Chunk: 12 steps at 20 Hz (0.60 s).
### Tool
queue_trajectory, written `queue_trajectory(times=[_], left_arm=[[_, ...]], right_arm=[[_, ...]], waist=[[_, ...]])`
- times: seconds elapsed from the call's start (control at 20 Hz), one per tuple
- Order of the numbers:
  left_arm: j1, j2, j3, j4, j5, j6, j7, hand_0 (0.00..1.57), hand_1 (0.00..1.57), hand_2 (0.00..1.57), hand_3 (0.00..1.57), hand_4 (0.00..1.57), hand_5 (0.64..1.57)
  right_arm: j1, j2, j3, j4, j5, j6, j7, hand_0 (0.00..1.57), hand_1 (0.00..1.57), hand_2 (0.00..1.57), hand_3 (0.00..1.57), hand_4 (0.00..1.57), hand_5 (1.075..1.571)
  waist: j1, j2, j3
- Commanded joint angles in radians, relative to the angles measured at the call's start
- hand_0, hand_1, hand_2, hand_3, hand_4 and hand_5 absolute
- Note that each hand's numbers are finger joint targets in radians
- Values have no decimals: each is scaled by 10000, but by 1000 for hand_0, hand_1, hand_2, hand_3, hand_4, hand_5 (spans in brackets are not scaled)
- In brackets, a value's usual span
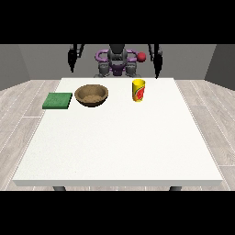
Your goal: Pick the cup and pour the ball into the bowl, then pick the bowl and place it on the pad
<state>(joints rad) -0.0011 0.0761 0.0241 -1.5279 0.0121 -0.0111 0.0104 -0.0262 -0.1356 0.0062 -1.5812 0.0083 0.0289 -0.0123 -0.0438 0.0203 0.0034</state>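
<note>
Both hands (72,58) (158,62) hang clear behind the table; finger state can't be told. Cup (138,90) stands upright beside bowl (92,95), handy for pouring; pad (58,100) waits alongside.

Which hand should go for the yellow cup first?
The robot's left hand, the hand at the view's right. The yellow cup with a red mark stands upright toward that side of the white table, while the other hand hangs beyond the brown bowl.

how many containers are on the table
2: a yellow cup at the far edge right of centre, and a brown bowl to its left, beside the green pad.
</note>
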Motion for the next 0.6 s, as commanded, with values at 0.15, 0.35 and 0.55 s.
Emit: queue_trajectory(times=[0.15,0.35,0.55], left_arm=[[-145,367,86,-922,40,-35,688,0,0,0,0,0,1557],[-1130,-5,612,-1963,1203,233,2066,0,0,0,0,0,1558],[-1208,557,1380,-2008,1600,-103,1325,0,0,0,0,0,1552]], right_arm=[[-107,-387,-167,-845,-138,93,783,0,0,0,0,0,1569],[141,-1085,-1661,-597,-2410,1401,1384,0,0,0,0,0,1569],[200,-1308,-2141,-867,-2687,1794,839,0,0,0,0,0,1570]], waist=[[-67,-2374,-11],[-51,-2611,-18],[-2,-1399,-34]])
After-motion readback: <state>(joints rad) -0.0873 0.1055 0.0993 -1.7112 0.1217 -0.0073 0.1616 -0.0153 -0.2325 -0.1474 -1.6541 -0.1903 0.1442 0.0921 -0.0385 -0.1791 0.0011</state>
